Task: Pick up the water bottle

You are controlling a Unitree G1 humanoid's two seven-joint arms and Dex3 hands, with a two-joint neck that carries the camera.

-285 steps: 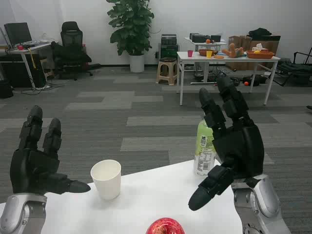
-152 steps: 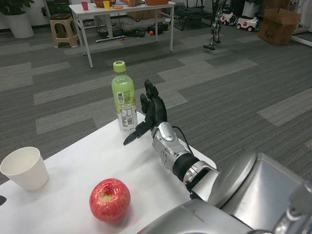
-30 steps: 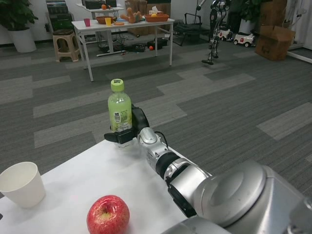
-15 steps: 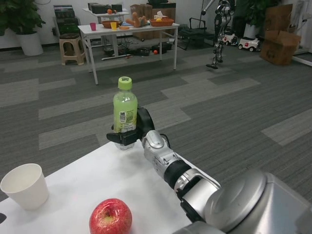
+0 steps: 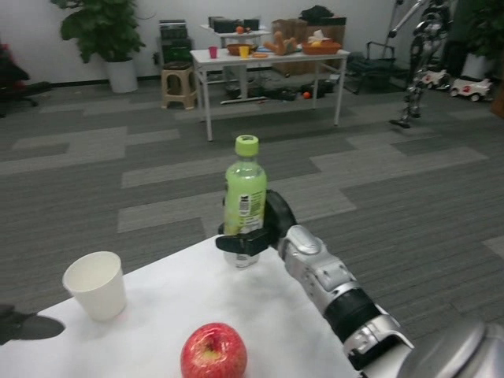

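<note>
Red apple (image 5: 213, 352) nearest on the white table (image 5: 268, 315); paper cup (image 5: 96, 284) at left, upright; left hand (image 5: 24, 324) at left edge, finger pose unclear; right hand (image 5: 256, 235) wrapped round water bottle (image 5: 245, 197), upright by table's far edge.

A white paper cup (image 5: 96, 283) stood upright on the white table (image 5: 169, 311), well to the left of the right hand. A shiny red apple (image 5: 213, 352) lay nearer the camera, below-left of that hand (a potted plant (image 5: 103, 35) stood far behind).
</note>
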